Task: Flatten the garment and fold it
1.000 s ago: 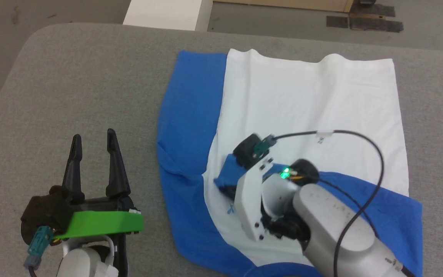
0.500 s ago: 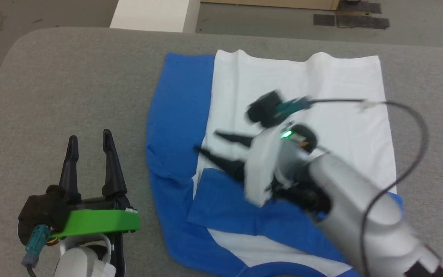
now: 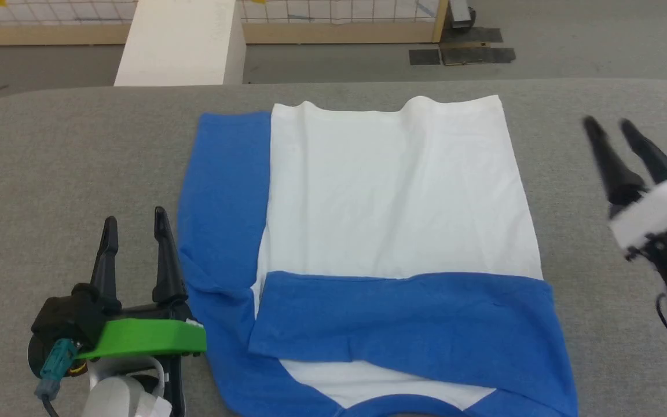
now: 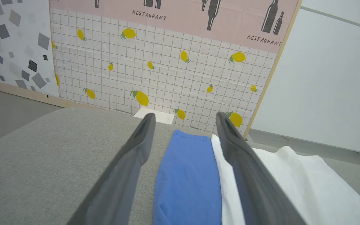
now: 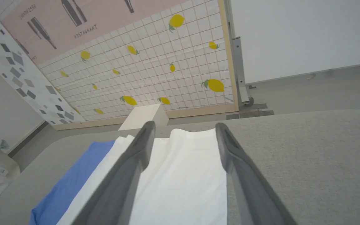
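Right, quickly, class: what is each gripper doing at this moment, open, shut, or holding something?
Left gripper: open, holding nothing, left of the shirt.
Right gripper: open, holding nothing, right of the shirt.

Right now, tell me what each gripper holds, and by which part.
Nothing is held. The left gripper and the right gripper are both open and empty, clear of the garment.

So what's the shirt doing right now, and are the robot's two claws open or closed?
garment: spread flat on the grey table, partly folded, nothing holding it.
blue sleeve: folded across the white body at the near end.
left gripper: open, empty, beside the garment's left edge.
right gripper: open, empty, off to the garment's right.
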